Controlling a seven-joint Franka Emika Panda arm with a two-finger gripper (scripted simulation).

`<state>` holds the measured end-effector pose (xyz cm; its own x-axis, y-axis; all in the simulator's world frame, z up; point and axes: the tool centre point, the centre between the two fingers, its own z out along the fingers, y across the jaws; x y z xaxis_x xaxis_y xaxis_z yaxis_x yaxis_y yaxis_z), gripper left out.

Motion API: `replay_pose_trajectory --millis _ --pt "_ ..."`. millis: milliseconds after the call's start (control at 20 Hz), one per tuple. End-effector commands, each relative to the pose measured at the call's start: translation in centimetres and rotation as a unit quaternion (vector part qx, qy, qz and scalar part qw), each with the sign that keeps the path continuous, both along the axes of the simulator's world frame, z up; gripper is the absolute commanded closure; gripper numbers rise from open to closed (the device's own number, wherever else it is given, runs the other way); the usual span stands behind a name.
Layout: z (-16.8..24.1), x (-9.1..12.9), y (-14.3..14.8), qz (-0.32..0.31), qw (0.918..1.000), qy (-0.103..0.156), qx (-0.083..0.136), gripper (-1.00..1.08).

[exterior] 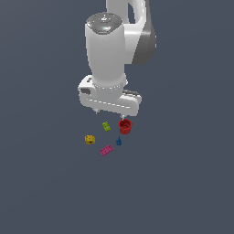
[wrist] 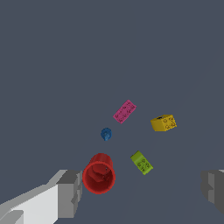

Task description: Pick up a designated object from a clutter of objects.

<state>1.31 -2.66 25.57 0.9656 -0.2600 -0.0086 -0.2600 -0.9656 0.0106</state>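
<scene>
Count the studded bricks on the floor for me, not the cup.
3: the yellow block on the exterior view's left, the green brick beside the red cup, and the pink brick nearest the camera. None looks hidden.

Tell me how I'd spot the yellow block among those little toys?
Start at the big white arm; five tiny toys lie on the grey floor just below its end effector. The yellow block lies farthest toward the exterior view's left, apart from the others. It alone is yellow and chunky, with dark holes, unlike the flat pink brick and slim green brick.
</scene>
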Motion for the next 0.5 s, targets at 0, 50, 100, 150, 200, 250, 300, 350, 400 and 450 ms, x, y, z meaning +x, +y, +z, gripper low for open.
replay_pose_trajectory --millis 0,50,100,150,200,250,300,350,400,450 --pt "-1.4 0.2 -0.7 -0.042 0.9991 0.0 0.004 -0.92" --pt "-2.0 0.3 -1.0 -0.06 0.9982 0.0 0.005 -0.92" --pt "-2.5 0.3 -1.3 -0.078 0.9969 0.0 0.006 -0.92" --pt "-3.1 0.4 -1.7 -0.096 0.9954 0.0 0.008 -0.92" --pt "-3.7 0.4 -2.0 -0.114 0.9935 0.0 0.009 -0.92" --pt "-4.3 0.5 -2.3 -0.131 0.9913 0.0 0.01 -0.92" --pt "-4.9 0.5 -2.6 -0.149 0.9887 0.0 0.01 -0.92" --pt "-5.4 0.5 -3.0 -0.167 0.9859 0.0 0.011 -0.92" --pt "-6.0 0.5 -3.3 -0.185 0.9827 0.0 0.012 -0.92" --pt "-6.6 0.5 -3.7 -0.203 0.9791 0.0 0.012 -0.92"
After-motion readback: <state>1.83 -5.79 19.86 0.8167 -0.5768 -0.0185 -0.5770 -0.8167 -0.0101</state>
